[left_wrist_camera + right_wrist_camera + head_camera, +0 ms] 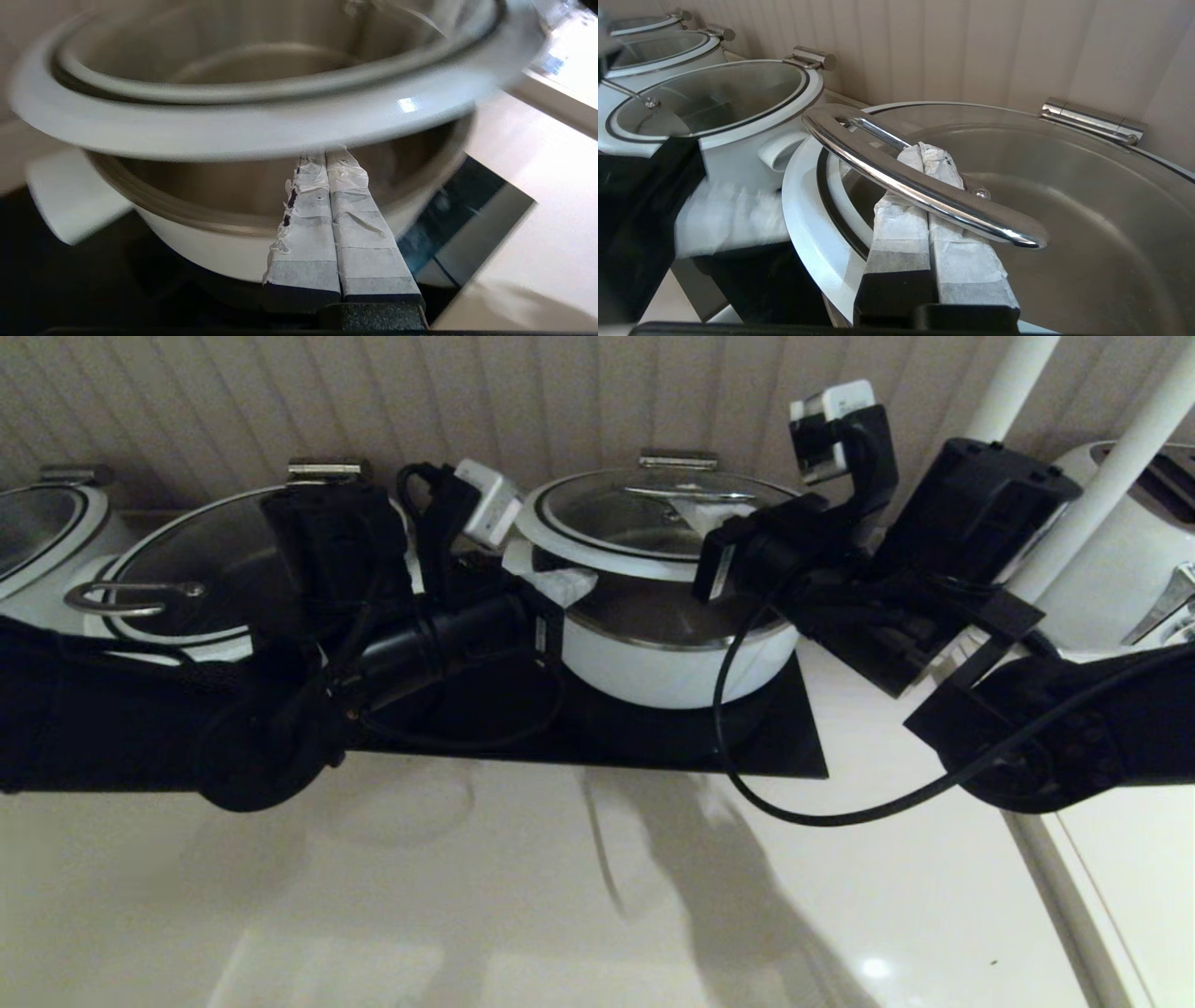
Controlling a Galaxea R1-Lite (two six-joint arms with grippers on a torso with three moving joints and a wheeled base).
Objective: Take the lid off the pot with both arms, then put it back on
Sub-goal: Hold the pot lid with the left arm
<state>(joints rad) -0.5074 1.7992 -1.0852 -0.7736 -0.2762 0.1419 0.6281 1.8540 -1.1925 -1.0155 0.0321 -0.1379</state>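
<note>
Lid [653,518] raised off pot [667,653] at counter [560,896] rear edge; left gripper [334,161] closed beneath rim, right gripper [924,158] closed under handle [915,182]. Next: lower it level.

Lid [653,518]: round glass pane, broad white rim, chrome arched handle [920,184] on top. Raised above the pot [667,653], tilted, gap open at pot's front. Pot: white body, steel inner wall, upright on black hob plate [653,737].

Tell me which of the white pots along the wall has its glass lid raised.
The rightmost white pot, on the black mat: its glass lid is tilted up at the front. The two white pots left of it have lids seated flat.
</note>
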